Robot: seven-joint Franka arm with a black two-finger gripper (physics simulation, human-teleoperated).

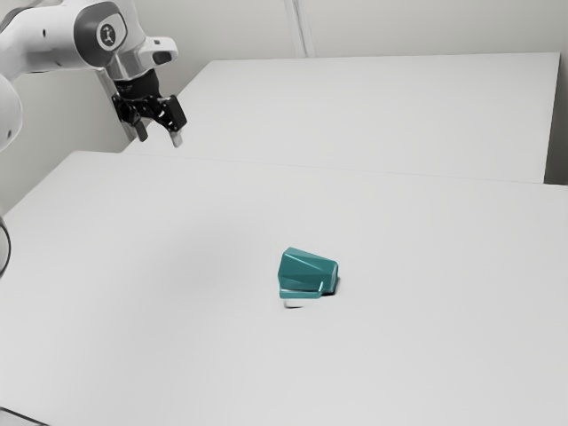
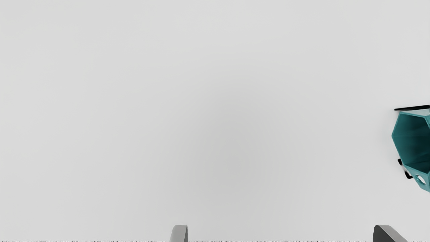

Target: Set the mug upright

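The fingers stood wide apart with nothing between them, raised above the bench toward the exterior view's left and far side, well away from the mug. Righting it well called for a move toward the exterior view's right and near side, then a low, square grip across the body, clear of the handle. A slight lift before tipping the mouth upward would likely have kept the rim from scraping; a loose hold risked a roll. The mug, teal and flat-faced, lay on its side, mouth toward the exterior view's left, narrower base opposite, handle on the near side.
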